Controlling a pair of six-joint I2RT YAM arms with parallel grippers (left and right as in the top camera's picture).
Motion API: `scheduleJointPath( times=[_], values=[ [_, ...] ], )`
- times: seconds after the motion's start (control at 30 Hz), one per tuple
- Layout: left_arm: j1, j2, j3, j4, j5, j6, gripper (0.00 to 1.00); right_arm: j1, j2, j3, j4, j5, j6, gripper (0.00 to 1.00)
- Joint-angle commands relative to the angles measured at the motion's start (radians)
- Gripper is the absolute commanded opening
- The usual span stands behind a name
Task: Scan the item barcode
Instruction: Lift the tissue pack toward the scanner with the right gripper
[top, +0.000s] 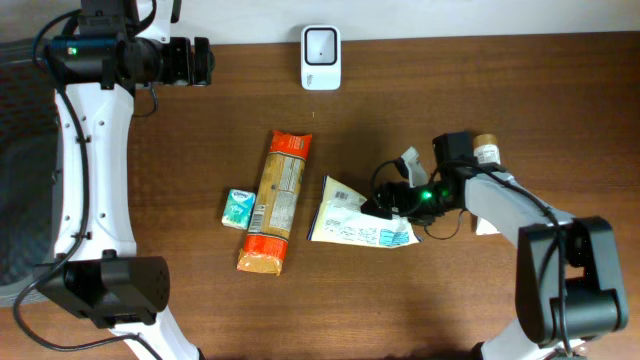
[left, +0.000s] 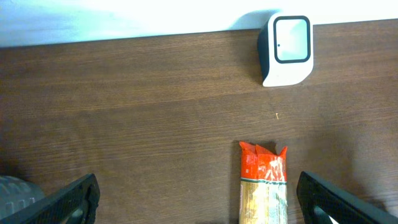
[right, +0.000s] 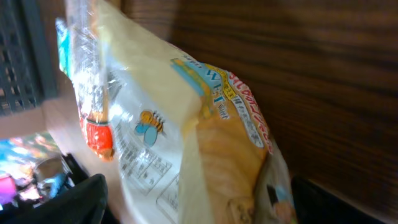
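A white and yellow snack bag (top: 352, 218) lies flat on the brown table, right of centre. My right gripper (top: 388, 202) is at the bag's right end. In the right wrist view the bag (right: 186, 124) fills the space between the dark fingers (right: 71, 202), which stand wide apart, so the right gripper (right: 205, 208) is open. The white barcode scanner (top: 321, 57) with a dark window stands at the table's far edge and also shows as the scanner (left: 286, 50) in the left wrist view. My left gripper (top: 203, 62) hovers open at the far left, holding nothing.
A long pasta packet (top: 276, 202) with orange ends lies left of the bag, its top end (left: 263, 168) to the right of the left gripper (left: 199, 211). A small teal pack (top: 238, 208) sits beside it. A small bottle (top: 485, 150) lies under the right arm.
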Motion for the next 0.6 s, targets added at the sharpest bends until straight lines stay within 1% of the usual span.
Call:
scheduleJointPath(
  times=[0.0,0.13,0.17,0.2,0.23,0.3,0.37,0.43,0.57],
  values=[
    [0.002,-0.016,0.005,0.002,0.003,0.016,0.99,0.035,0.052,-0.011,0.006,-0.013,0.082,0.79],
    [0.002,-0.016,0.005,0.002,0.004,0.016,0.99,0.037,0.076,-0.011,0.007,-0.013,0.1,0.4],
    [0.002,-0.016,0.005,0.002,0.003,0.016,0.99,0.037,0.076,-0.011,0.008,-0.018,0.099,0.34],
    [0.002,-0.016,0.005,0.002,0.004,0.016,0.99,0.036,0.076,-0.011,0.013,-0.026,0.1,0.31],
    [0.002,-0.016,0.005,0.002,0.004,0.016,0.99,0.036,0.073,-0.01,0.019,-0.04,0.099,0.25],
    [0.002,-0.016,0.005,0.002,0.003,0.016,0.99,0.036,0.067,0.001,0.034,-0.104,0.099,0.16],
    [0.002,-0.016,0.005,0.002,0.003,0.016,0.99,0.036,0.057,0.03,0.033,-0.158,0.099,0.04],
    [0.002,-0.016,0.005,0.002,0.003,0.016,0.99,0.036,0.031,0.076,0.031,-0.216,0.1,0.04],
    [0.002,-0.016,0.005,0.002,0.004,0.016,0.99,0.036,-0.061,0.204,-0.034,-0.317,0.095,0.04]
  ],
)
